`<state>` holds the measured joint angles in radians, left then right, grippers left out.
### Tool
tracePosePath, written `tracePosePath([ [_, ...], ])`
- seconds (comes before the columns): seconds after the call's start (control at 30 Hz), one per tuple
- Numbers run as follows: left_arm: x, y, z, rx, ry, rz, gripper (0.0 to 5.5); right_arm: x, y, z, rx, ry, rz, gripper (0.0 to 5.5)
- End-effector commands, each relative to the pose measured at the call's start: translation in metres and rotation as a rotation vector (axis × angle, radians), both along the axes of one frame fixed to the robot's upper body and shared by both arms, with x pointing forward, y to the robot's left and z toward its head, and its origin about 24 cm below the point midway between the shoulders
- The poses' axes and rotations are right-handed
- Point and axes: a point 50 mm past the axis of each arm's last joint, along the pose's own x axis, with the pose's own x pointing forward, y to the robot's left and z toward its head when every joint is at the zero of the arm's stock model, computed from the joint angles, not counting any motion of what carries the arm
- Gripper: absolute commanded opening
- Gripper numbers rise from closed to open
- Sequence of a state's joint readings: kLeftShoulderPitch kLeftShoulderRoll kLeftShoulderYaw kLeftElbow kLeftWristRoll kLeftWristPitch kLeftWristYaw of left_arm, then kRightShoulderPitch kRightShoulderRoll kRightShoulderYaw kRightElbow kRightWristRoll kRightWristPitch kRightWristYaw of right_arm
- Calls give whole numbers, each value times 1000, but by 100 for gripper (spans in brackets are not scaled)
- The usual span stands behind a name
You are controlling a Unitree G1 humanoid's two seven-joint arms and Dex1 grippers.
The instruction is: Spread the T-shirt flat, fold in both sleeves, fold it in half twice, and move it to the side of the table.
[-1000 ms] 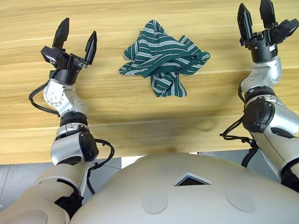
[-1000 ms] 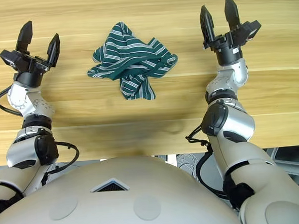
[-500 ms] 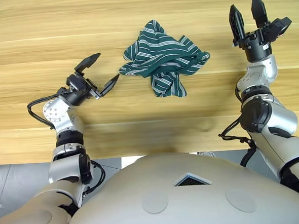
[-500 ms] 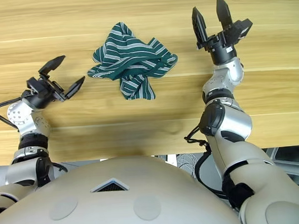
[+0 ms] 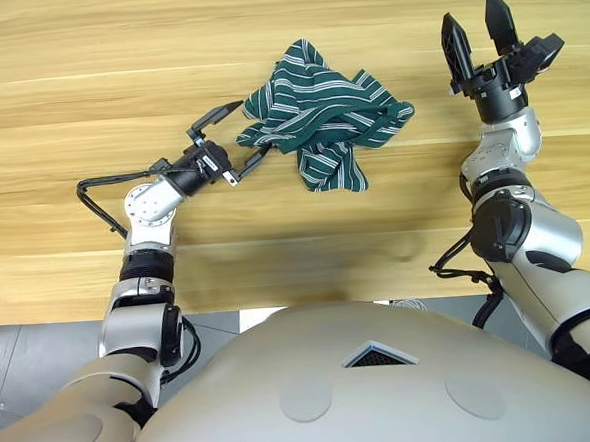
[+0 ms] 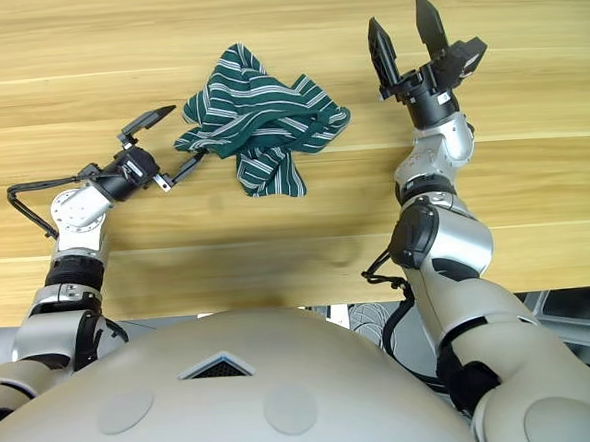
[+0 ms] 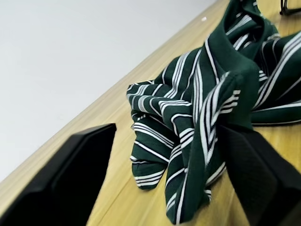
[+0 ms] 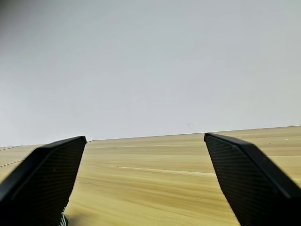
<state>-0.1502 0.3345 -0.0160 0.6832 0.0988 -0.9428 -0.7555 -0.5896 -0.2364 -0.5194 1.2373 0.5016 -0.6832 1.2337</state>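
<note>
Pale wood-grain bench (image 5: 84, 54), plain white wall (image 8: 150, 61) behind. Crumpled shirt (image 5: 318, 109), edge at tips of left jaws, spread apart. Right jaws also apart, well off from it.

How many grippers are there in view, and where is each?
2. The left gripper sits open at the T-shirt's left edge; the right gripper is open, apart, on its right.

Light wooden table (image 5: 84, 54), crumpled green striped T-shirt (image 5: 318, 109) lying on it
</note>
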Motion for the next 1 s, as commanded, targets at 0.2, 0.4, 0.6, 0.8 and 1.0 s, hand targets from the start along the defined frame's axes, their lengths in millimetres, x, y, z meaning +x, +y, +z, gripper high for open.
tracePosePath([
  [0.2, -7, 12, 10, 28, -21, -27, 326, 6, 3, 7, -19, -20, 17, 470],
  [0.4, -11, 25, 24, 13, -35, -23, 326, 5, 3, 6, -24, -17, 23, 470],
  [0.6, -13, 23, 20, 16, 32, -66, 326, 5, 5, 6, -33, -16, 33, 470],
  [0.8, -14, 12, 4, 64, 135, -134, 326, 6, 9, 5, -41, -12, 44, 470],
  [1.0, 9, 13, 8, 89, 81, -23, 326, 7, 13, 5, -50, -11, 58, 470],
])
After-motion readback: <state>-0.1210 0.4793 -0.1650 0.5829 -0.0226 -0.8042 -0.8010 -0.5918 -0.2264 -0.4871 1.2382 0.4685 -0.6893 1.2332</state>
